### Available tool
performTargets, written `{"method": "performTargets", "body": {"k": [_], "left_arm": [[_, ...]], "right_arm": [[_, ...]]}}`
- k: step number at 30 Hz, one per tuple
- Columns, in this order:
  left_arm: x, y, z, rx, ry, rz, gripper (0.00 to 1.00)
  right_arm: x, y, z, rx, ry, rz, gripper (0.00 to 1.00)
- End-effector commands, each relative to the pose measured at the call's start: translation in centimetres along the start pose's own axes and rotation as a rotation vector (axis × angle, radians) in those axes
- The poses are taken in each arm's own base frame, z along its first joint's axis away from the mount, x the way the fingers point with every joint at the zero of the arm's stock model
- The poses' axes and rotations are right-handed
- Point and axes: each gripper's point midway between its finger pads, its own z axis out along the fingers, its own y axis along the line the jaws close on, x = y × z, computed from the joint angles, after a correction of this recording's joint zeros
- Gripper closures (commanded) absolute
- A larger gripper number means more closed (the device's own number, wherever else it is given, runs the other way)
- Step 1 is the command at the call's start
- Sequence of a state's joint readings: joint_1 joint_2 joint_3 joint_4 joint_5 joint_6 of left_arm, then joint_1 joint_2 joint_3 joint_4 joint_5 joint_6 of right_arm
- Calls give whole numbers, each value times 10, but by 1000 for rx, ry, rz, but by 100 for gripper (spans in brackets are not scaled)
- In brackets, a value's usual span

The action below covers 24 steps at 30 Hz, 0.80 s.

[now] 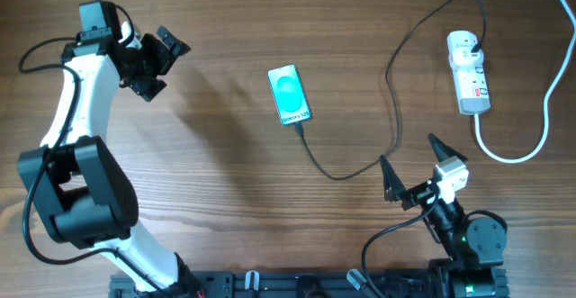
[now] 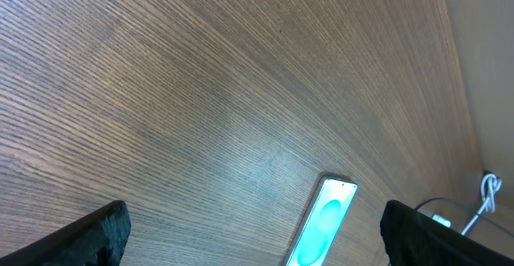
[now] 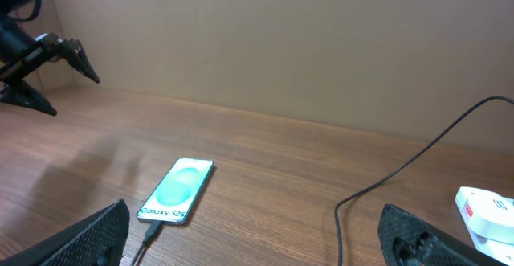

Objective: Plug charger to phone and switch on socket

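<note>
Phone point(image 1: 290, 94) lies flat, screen up, in the middle of the table point(image 1: 225, 181), slightly tilted, with bare wood open along three of its edges. The charger point(image 1: 393, 100) meets the phone's lower short edge, its tip touching there; I cannot tell whether it is fully seated. From that edge the cable dips down and right of the phone, then climbs in a wide loop to the socket point(image 1: 469, 73), well to the phone's right. The socket's white cord point(image 1: 513, 159) curls below it.

Left gripper point(image 1: 162, 67) hovers well left of the phone, fingers spread wide and empty, with a broad stretch of wood between. Right gripper point(image 1: 407, 151) sits below and right of the phone, close to the cable, fingers also spread and empty. Beyond the phone, the table's far edge meets a wall point(image 3: 281, 41).
</note>
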State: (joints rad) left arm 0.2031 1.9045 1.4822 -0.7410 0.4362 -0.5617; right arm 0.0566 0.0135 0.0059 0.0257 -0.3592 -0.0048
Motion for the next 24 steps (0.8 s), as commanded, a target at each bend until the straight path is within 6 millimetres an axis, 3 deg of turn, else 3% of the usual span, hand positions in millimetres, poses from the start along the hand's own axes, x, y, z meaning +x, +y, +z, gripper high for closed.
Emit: {"method": "performTargets", "body": {"k": [1, 11, 14, 16, 18, 19, 20, 21, 23, 24], "left_arm": [[-1, -1, 0, 7, 3, 6, 0], [0, -3, -3, 10, -1, 10, 0], [4, -27, -26, 53, -44, 61, 0], [15, -65, -76, 137, -134, 146, 0], [35, -102, -141, 242, -243, 240, 0], [50, -117, -183, 306, -318, 290, 0], [61, -125, -214, 353, -376, 324, 0], [61, -126, -245, 353, -491, 330, 0], [72, -115, -310, 337, -711, 325, 0], [81, -113, -328, 353, -752, 331, 0]], "right_arm": [[-3, 2, 0, -6, -11, 3, 0], [-3, 2, 0, -6, -11, 3, 0], [-3, 2, 0, -6, -11, 3, 0], [-3, 2, 0, -6, -11, 3, 0], [-3, 2, 0, -6, -11, 3, 0], [-3, 2, 0, -6, -11, 3, 0], [-3, 2, 0, -6, -11, 3, 0], [-3, 2, 0, -6, -11, 3, 0], [-3, 2, 0, -6, -11, 4, 0], [-3, 2, 0, -6, -11, 3, 0]]}}
